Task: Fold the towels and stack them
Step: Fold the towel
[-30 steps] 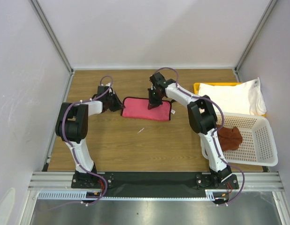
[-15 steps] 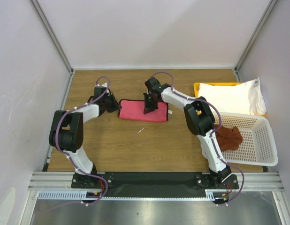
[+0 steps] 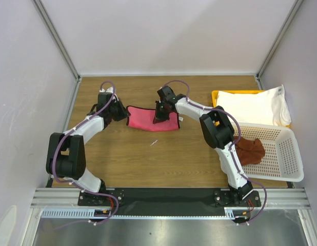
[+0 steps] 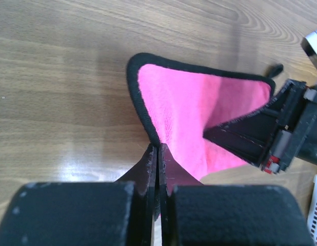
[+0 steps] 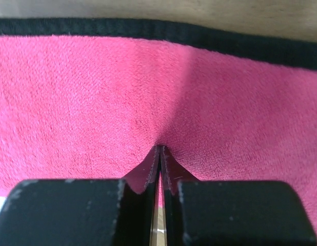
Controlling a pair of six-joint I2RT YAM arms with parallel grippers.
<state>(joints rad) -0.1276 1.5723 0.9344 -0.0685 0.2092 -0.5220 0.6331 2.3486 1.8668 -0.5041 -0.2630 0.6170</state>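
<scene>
White towel (image 3: 253, 105): folded on the yellow tray (image 3: 216, 94), well off to the right of the right gripper (image 5: 159, 148).
Basket (image 3: 286, 164): white, perforated, further right of that gripper and closer to the arm bases.
Pink towel (image 3: 148, 120): black-edged, stretched between the two grippers on the wooden table (image 3: 174, 154), its middle sagging onto the wood.
Reddish-brown towel (image 3: 250, 150): crumpled inside the basket, well apart from both grippers.
Left gripper (image 4: 157, 148): fingers pressed together on the pink towel's black-bound left edge.
Right gripper: fingers pinched tight on a ridge of the pink towel's pile, the black border just beyond the tips.
</scene>
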